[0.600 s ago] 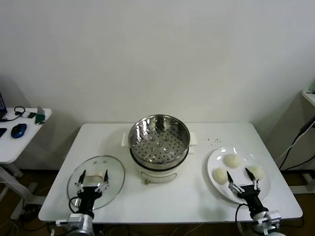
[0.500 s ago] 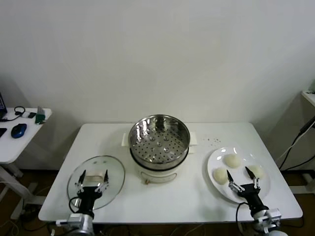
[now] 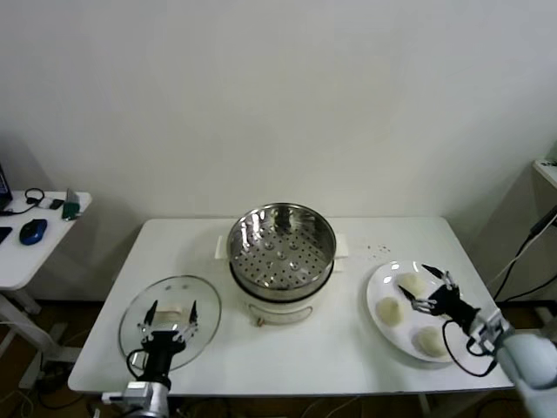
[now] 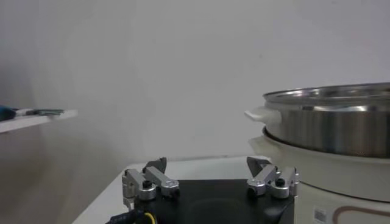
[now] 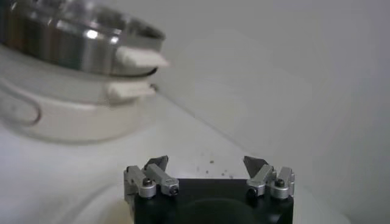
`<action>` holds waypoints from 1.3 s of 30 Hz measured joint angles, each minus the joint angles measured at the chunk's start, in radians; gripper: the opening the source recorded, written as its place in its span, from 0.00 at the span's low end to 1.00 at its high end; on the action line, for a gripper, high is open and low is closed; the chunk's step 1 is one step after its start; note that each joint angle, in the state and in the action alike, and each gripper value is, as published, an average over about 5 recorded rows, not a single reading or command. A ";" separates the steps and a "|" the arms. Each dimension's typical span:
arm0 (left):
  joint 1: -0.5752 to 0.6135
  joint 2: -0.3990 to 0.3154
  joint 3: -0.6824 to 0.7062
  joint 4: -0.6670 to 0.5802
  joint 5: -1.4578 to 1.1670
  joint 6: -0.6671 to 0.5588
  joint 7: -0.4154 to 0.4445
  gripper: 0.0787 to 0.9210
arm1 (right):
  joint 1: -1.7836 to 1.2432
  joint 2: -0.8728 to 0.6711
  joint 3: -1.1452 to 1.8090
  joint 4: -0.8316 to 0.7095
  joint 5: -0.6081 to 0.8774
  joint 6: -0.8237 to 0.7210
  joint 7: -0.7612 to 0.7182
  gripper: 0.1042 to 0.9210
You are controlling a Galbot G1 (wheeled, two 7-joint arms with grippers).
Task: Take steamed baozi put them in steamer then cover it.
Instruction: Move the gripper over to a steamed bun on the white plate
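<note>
Since the earlier head frame, your right end effector (image 3: 432, 290) has swung from the near rim of the flat white plate (image 3: 379, 281) to above its middle, fingers spread, right beside the far small cream-white steamed baozi (image 3: 411, 285); three more buns (image 3: 389, 311) lie on the plate, one (image 3: 430, 340) nearest you. Your left end effector (image 3: 171, 318), also spread, hovers over the near half of the round clear glass cover (image 3: 170, 320) lying flat on the white tabletop (image 3: 287, 348). Only the head view shows the perforated floor of the shiny round steel steamer (image 3: 281, 248); the wrist views show its wall (image 4: 341, 122) and white side handle (image 5: 141, 58) from table level. Off left, a side table (image 3: 26, 252) carries a blue mouse (image 3: 33, 231).
</note>
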 measured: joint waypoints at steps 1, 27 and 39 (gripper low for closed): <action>0.001 0.000 0.002 -0.001 0.000 -0.002 0.000 0.88 | 0.050 -0.022 -0.045 -0.023 -0.014 -0.003 -0.034 0.88; -0.029 0.012 -0.019 0.008 -0.005 0.021 -0.017 0.88 | 0.981 0.040 -1.053 -0.500 -0.263 0.001 -0.413 0.88; -0.027 0.015 -0.032 0.009 -0.010 0.032 -0.025 0.88 | 0.994 0.136 -1.112 -0.586 -0.286 -0.015 -0.419 0.88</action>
